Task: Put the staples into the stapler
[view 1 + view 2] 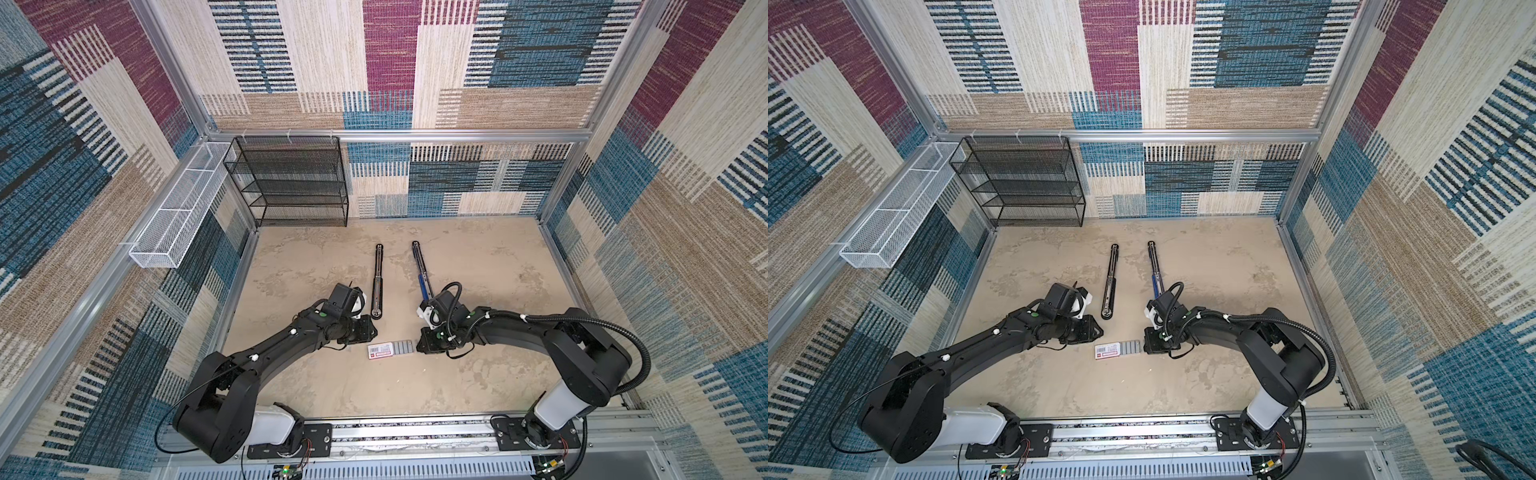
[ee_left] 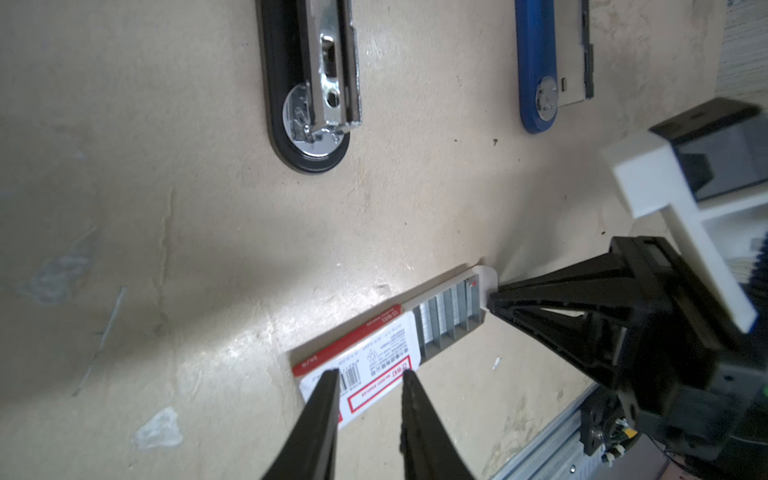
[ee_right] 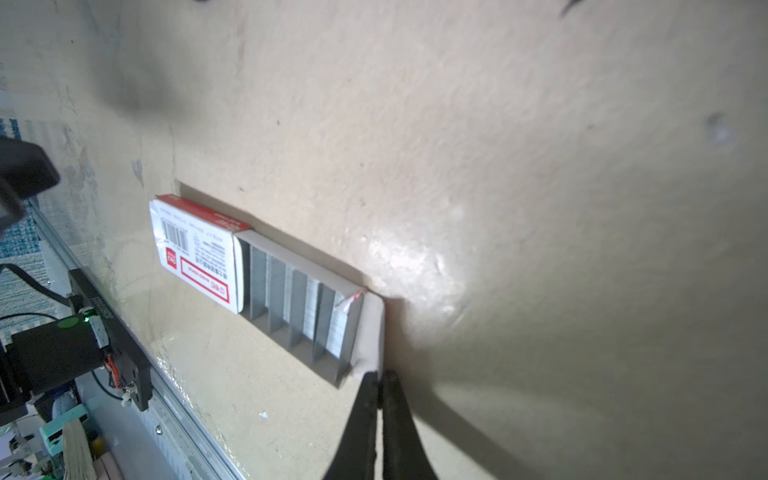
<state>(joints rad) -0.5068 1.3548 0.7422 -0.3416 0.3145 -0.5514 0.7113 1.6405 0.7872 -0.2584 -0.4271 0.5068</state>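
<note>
**Staple box: a gripper at each end**

Landmark: the card box [image 1: 380, 350], white and red with a barcode. It lies flat on the beige table [image 1: 478, 270] between the two arms.

Staples [image 3: 299, 316]: grey strips lie side by side in the inner tray [image 3: 291, 257]. The tray stands part-way out of the box on the right-arm side. The strips are uncovered and all sit in the tray.

Left gripper [image 2: 369, 376]: jaws apart, tips set over the barcoded end of the box. One tip is toward the red edge and the other is over the printed face.

Right gripper [image 3: 380, 374]: at the tray end farthest from the box. The jaws are all but together, with only a hairline gap. The corner of the white end flap [image 3: 372, 328] seems nipped between the tips, though the tips hide the very edge.

Black stapler [image 1: 377, 282]: beyond the box, on the side away from the arm bases, opened out flat with its chrome magazine up. Its near end is close to the box but apart from it.

Blue stapler [image 1: 422, 270]: beyond the tray end of the box, also opened flat. In both top views the right wrist covers its near end.

Black mesh shelf [image 1: 291, 183] and white mesh basket [image 1: 178, 208]: both well beyond the box, at the back and toward the left-arm side.
</note>
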